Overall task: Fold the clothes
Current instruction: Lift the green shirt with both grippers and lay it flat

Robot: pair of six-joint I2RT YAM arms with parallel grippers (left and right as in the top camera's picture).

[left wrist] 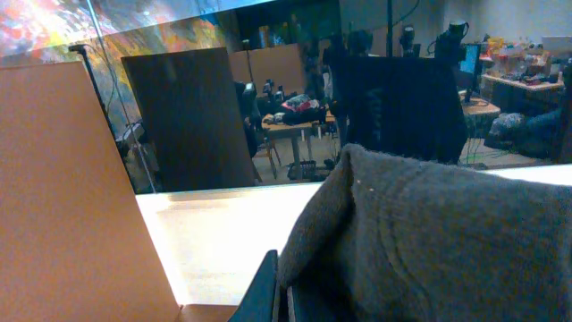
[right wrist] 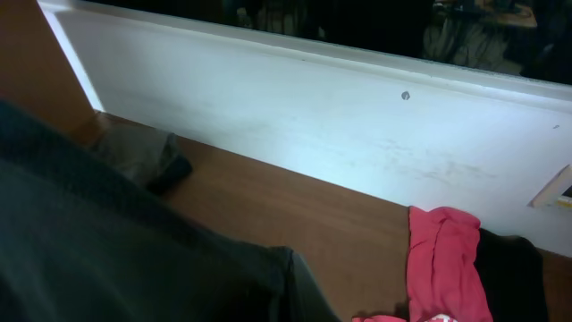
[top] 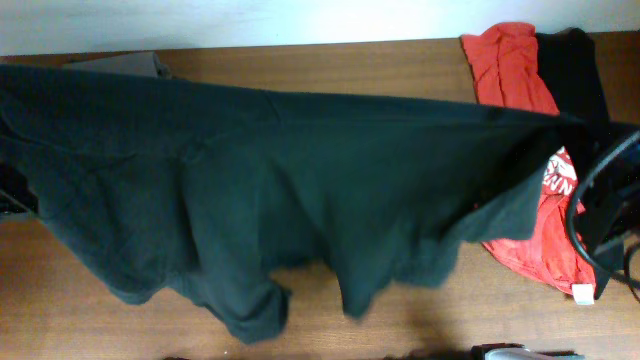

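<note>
A large dark green shirt hangs stretched across the table, lifted at both upper corners, with its lower edge drooping toward the front. My left gripper is shut on the shirt's cloth; one dark finger shows beside the fold. In the overhead view it is out of sight beyond the left edge. My right gripper holds the shirt's right corner. Its fingers are hidden under the cloth in the right wrist view.
A red garment with white print lies at the right, partly under the shirt, and shows in the right wrist view. A black garment lies beside it. A grey garment sits at the back left. A white wall borders the far edge.
</note>
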